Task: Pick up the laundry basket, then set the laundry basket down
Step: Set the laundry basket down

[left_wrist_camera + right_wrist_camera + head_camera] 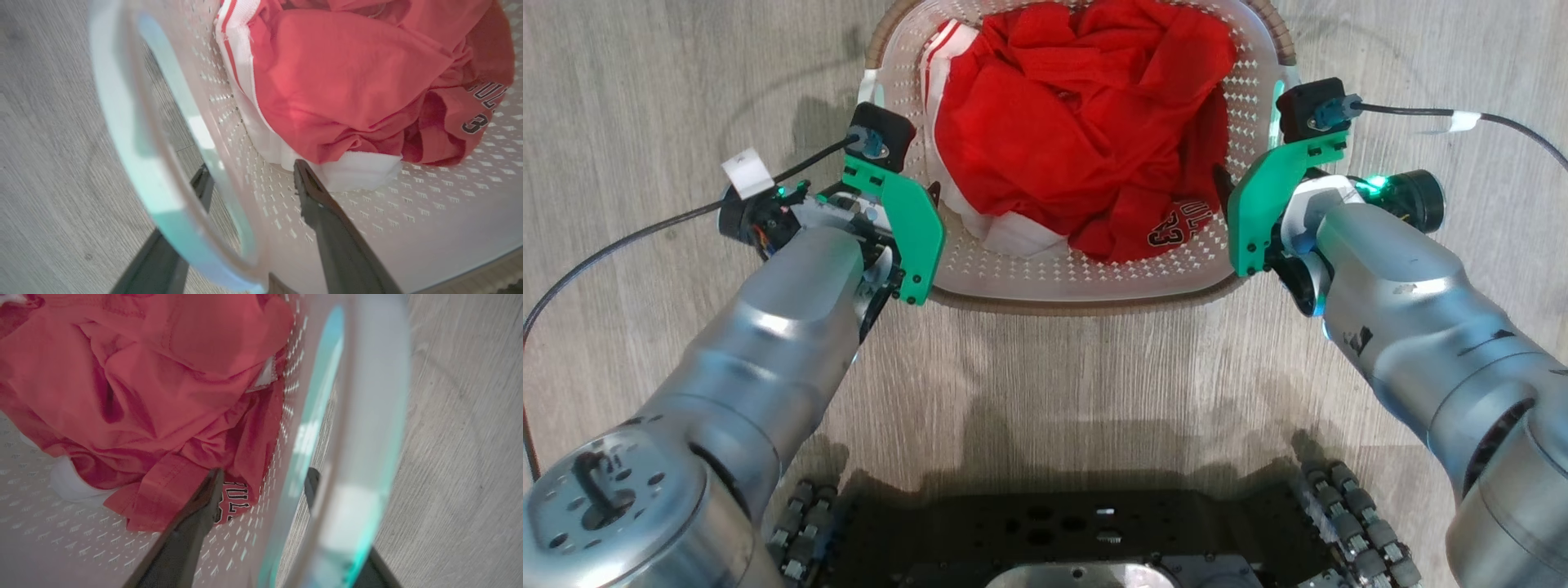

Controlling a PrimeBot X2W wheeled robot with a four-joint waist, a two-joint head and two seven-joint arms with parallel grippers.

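Grey wood-grain floor, the ground of the whole scene. Black wheeled base at the near edge. Two silver arms, left and right, reaching forward to either side of the load. The laundry basket: white, perforated, brown woven rim, standing on the floor just ahead of the base, between the two arms. Red garment with white trim and dark lettering, heaped inside the basket. Left pincer: spread, gripping nothing, one finger inside the basket wall, one outside by the pale side handle. Right pincer: likewise spread, astride the opposite wall beside its handle.
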